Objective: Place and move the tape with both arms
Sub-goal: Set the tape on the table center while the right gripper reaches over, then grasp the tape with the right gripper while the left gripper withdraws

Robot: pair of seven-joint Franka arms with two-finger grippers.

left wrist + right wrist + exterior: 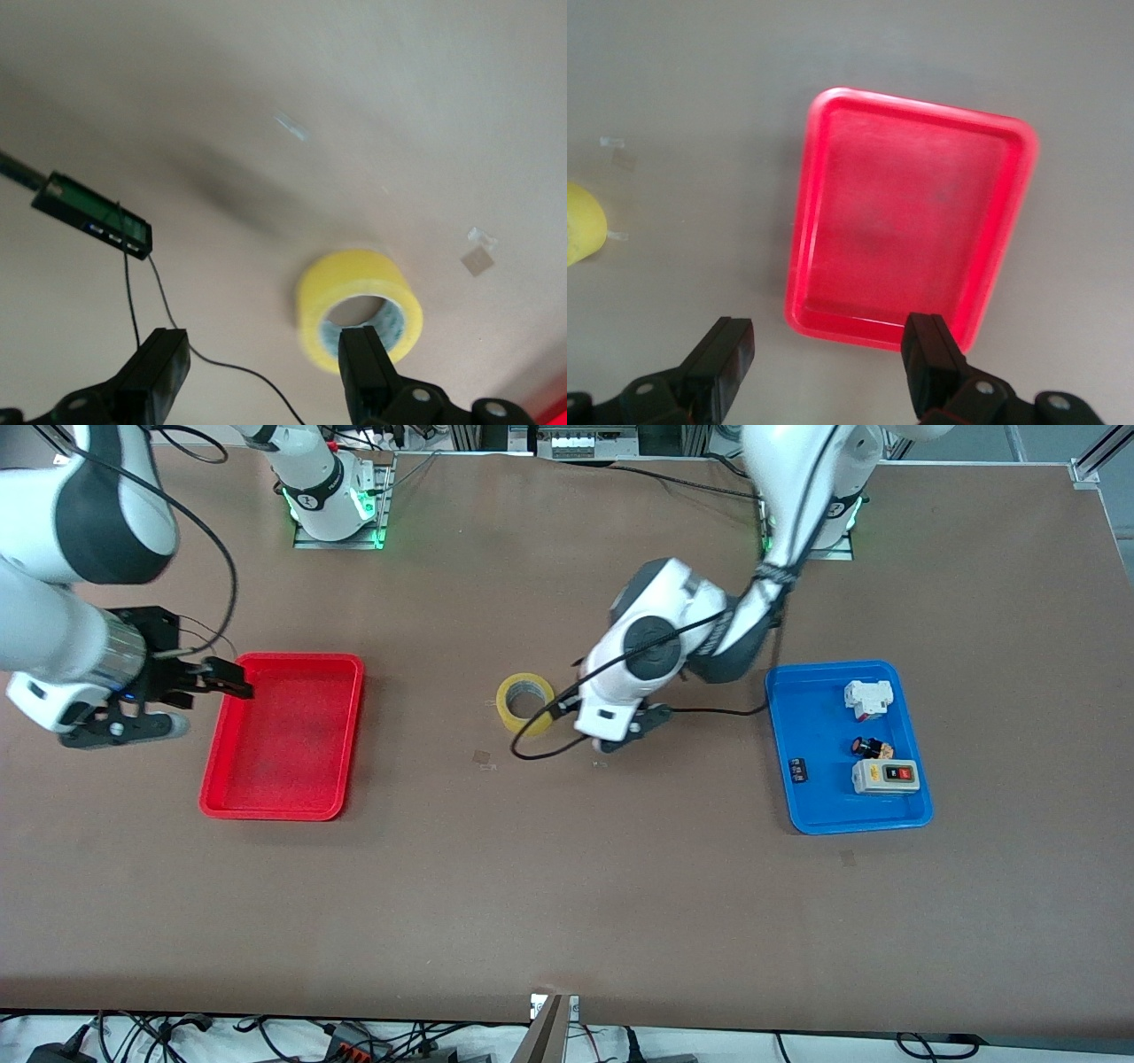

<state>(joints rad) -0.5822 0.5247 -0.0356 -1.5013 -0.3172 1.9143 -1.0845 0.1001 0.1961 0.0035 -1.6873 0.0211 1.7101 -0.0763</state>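
Note:
The yellow tape roll (525, 702) lies flat on the brown table near its middle. My left gripper (613, 744) is well above the table beside the roll, toward the left arm's end of the table, open and empty. In the left wrist view the roll (354, 305) shows just past one black finger (365, 367), and the left gripper (263, 376) holds nothing. My right gripper (232, 680) is open and empty over the red tray's (292, 662) edge at the right arm's end. The right wrist view shows the right gripper (828, 367) above the red tray (912, 212), with the roll (583, 221) at the frame's edge.
A blue tray (780, 726) at the left arm's end holds a white-grey switch box (884, 776), a white breaker (866, 698) and small parts. A black cable loop (532, 751) hangs from the left arm close to the roll. A tape scrap (482, 757) sticks to the table.

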